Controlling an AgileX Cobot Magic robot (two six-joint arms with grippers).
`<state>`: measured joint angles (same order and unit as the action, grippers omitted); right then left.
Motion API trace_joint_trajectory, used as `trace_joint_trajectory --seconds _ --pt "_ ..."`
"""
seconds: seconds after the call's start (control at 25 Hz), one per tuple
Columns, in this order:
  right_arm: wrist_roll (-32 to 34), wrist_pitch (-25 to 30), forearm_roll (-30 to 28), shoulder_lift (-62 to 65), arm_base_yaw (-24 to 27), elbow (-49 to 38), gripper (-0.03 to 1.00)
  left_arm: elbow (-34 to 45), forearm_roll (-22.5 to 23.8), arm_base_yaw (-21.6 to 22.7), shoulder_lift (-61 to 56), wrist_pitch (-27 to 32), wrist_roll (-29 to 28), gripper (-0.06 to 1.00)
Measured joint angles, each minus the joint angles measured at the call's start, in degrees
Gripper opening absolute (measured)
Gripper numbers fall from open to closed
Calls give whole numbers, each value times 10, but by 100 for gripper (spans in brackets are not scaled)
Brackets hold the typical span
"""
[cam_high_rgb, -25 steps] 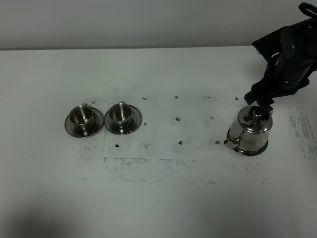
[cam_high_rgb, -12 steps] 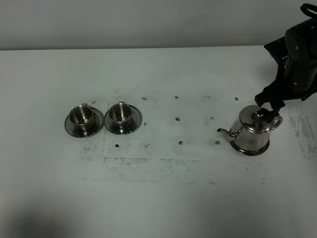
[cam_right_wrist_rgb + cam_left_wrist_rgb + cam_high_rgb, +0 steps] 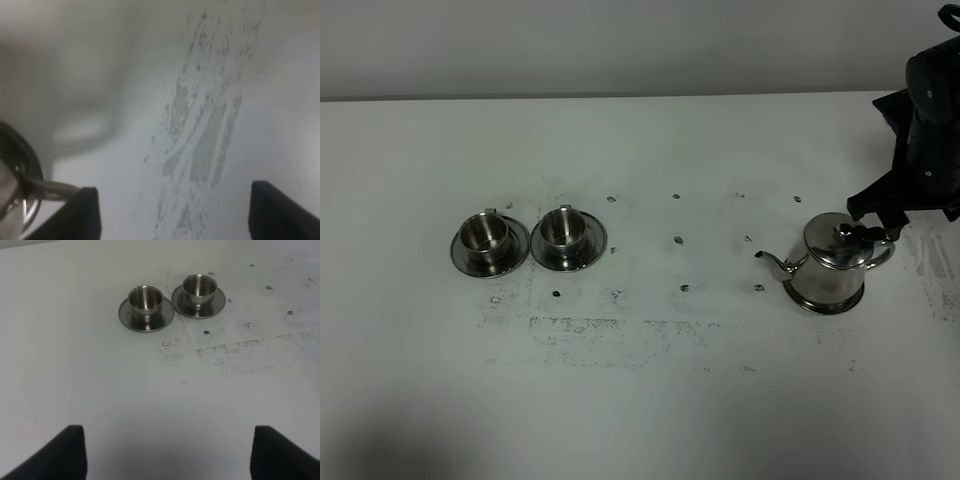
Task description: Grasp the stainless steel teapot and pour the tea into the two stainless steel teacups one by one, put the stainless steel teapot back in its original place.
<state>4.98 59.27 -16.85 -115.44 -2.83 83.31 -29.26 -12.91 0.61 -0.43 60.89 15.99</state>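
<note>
Stainless steel teapot (image 3: 832,268): is standing upright on its round base at the right side of the bench, well apart from the cups, with nothing gripping it.
Spout: is curving out to the left, pointing toward the cups.
Ring handle: is facing right, lying just beside the end of the right arm.
Lid: is sitting on the pot with its knob up.
Left teacup (image 3: 483,234): is standing upright on its own saucer (image 3: 460,258) at the left side of the bench.
Right teacup (image 3: 563,229): is standing upright on a second saucer (image 3: 592,250), just beside the first; the two saucer rims are nearly meeting.
Cup contents: the insides are mirroring too much to tell.
Right arm (image 3: 928,150): is reaching in from the far right, its end hanging just beyond the far side of the teapot's lid and handle.
Right jaws: are standing wide open with only bare bench between them; a blurred sliver of the teapot is showing off to one side in the right wrist view.
Left jaws: are standing wide open and gripping nothing; the left wrist view is looking over bare bench toward both cups.
Bench (image 3: 640,400): is showing a white top, scuffed grey in patches and dotted with small dark marks.
</note>
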Motion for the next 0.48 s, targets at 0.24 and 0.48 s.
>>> trace_joint_trajectory --seconds 0.24,0.48 --pt "2 26 21 0 0 0 59 0 0 0 0 0 0 65" --pt "2 57 44 0 0 0 59 0 0 0 0 0 0 65"
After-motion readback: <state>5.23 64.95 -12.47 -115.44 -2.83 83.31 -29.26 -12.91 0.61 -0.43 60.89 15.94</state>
